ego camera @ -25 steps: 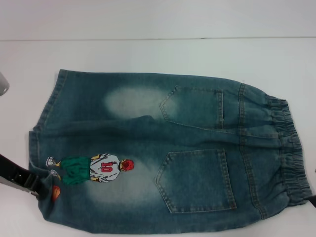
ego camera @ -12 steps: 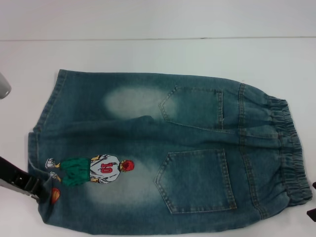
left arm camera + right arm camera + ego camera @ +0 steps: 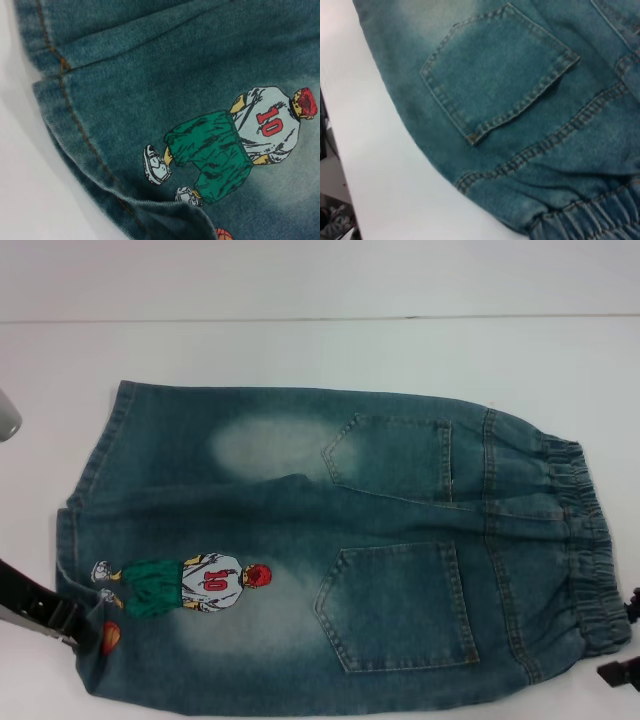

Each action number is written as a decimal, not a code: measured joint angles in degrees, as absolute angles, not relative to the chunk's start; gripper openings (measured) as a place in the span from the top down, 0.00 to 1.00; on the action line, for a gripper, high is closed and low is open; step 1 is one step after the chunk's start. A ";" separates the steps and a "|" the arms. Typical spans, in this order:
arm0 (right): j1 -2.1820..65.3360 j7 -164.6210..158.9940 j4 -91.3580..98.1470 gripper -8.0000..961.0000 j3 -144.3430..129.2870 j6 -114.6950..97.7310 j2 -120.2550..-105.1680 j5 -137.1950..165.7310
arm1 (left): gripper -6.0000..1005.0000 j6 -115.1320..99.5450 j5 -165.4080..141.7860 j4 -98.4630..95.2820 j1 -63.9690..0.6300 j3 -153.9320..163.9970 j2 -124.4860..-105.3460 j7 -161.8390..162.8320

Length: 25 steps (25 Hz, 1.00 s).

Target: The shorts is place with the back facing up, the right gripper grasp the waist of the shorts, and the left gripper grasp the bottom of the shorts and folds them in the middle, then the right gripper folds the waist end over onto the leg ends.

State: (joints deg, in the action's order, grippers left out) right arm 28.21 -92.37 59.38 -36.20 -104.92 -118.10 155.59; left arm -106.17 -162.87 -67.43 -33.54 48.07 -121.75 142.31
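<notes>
As right hand (image 3: 622, 640) nears waist (image 3: 590, 540) — shorts (image 3: 330, 550) unmoved.

Denim shorts (image 3: 340, 550) flat, back up, waist (image 3: 585, 545) rt.

Faded blue denim shorts (image 3: 340, 550) fill the middle of the head view: woven cotton cloth, matt, with a visible twill grain and pale bleached patches worn soft. Orange-brown stitching runs raised along the back pockets (image 3: 495, 70) and the flat stitched leg ends (image 3: 75, 125). At the right of the frame the gathered elastic waist (image 3: 585, 540) looks puckered and ribbed. The printed basketball player (image 3: 235, 145) sits as flat ink, matt too. Beneath it all, the white bench (image 3: 300, 350) is smooth with a dull, even sheen. At lower left, the black left gripper (image 3: 40, 605) shows hard, matt plastic.
</notes>
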 joint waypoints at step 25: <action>26.96 -84.94 56.34 0.85 -32.28 -103.04 -118.23 149.67 | 0.96 -106.59 -162.41 -67.50 -33.55 47.54 -121.81 142.34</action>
